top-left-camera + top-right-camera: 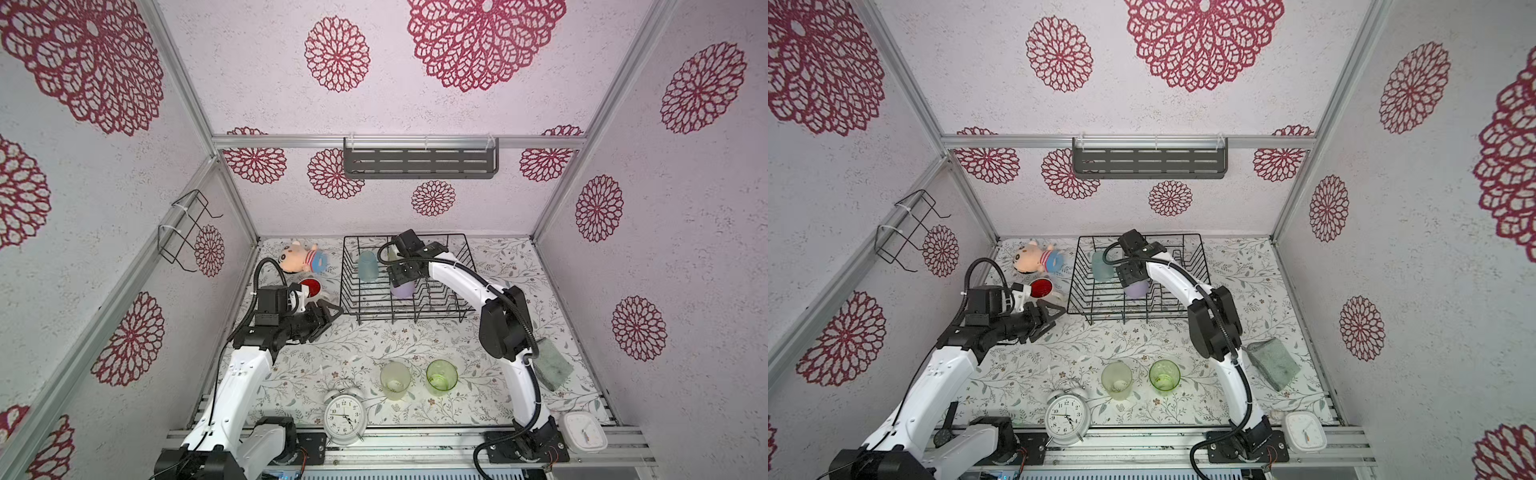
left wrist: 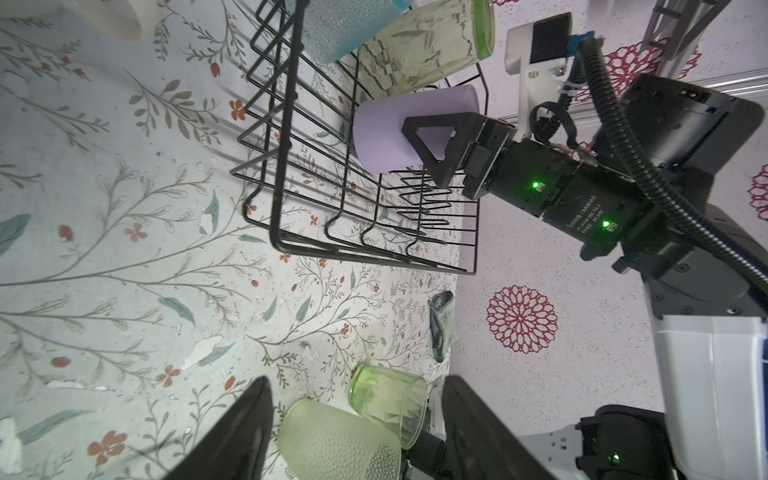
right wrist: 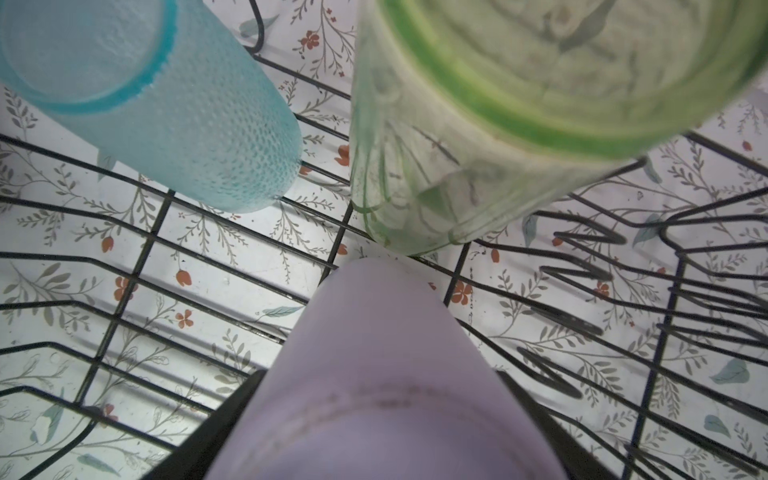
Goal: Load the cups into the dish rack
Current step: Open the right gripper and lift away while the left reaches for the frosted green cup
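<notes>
The black wire dish rack stands at the back. In it are a light-blue cup, a green tumbler and a lilac tumbler. My right gripper has a finger on each side of the lilac tumbler; whether they press it is hidden. Left of the rack is a white mug with a red inside. My left gripper hovers open and empty by the rack's front left corner. Two green tumblers stand at the front.
A plush toy lies at the back left. An alarm clock and a white timer sit at the front edge. A grey-green cloth lies on the right. A grey shelf and a wire bracket hang on the walls.
</notes>
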`<action>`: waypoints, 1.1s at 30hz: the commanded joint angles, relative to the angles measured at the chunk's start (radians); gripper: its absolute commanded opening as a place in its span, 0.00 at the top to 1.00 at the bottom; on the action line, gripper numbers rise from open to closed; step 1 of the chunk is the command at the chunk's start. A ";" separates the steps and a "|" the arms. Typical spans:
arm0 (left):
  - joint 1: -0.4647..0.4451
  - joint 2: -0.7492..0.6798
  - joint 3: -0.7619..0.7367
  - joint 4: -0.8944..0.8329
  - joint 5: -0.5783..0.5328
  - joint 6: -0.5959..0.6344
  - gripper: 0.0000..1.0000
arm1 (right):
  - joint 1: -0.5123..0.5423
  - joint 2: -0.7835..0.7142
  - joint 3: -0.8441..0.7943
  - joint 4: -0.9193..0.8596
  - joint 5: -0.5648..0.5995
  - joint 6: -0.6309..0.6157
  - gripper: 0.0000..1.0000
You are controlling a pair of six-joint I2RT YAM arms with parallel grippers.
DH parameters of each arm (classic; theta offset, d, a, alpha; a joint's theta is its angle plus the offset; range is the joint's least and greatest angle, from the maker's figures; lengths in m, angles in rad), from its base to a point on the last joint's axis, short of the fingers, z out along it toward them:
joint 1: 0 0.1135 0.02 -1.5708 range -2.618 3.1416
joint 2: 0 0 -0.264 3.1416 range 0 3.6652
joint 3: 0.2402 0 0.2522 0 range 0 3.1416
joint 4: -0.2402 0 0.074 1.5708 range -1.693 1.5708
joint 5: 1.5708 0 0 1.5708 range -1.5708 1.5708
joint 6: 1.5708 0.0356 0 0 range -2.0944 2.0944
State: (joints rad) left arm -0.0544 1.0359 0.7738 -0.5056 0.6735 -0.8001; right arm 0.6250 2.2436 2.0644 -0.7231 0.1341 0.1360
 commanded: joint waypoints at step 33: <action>-0.358 0.089 0.159 -0.226 -0.194 0.128 0.30 | -0.007 -0.374 -0.297 0.143 -0.145 0.043 0.01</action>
State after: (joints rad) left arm -0.3740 1.1152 0.9016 -0.6243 0.5503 -0.7330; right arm 0.6224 1.9720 1.8023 -0.6178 0.0204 0.1596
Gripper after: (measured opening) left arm 0.702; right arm 0.988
